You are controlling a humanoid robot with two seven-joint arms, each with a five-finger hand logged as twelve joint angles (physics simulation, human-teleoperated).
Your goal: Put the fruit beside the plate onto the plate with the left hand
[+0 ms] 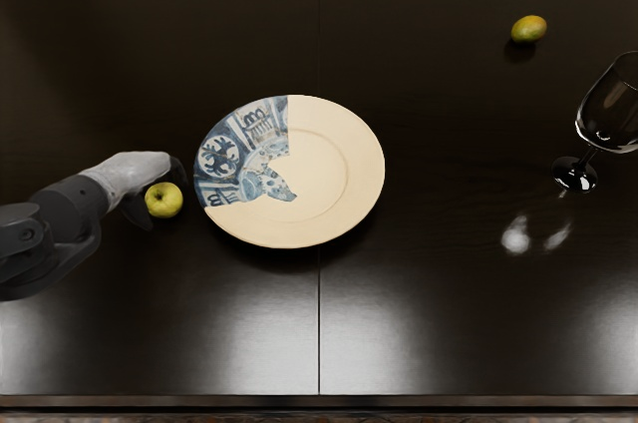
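Left hand [135, 179]: set against the apple; whether its grip is closed cannot be told.
Yellow-green apple [163, 200]: seated on the table [419, 323], just left of the plate, not yet lifted.
Plate [354, 169]: no fruit borne; lift and transfer judged outstanding.
Small yellow-green fruit [528, 29]: far back, well apart.
Wine glass [606, 114]: right edge.

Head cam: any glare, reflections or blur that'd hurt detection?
Head view: sharp, no blur. The glossy dark table shows soft white glare patches toward the near edge. There is a bright reflection below-left of the foot of the wine glass. The plate, green apple and left hand beside it are evenly lit.
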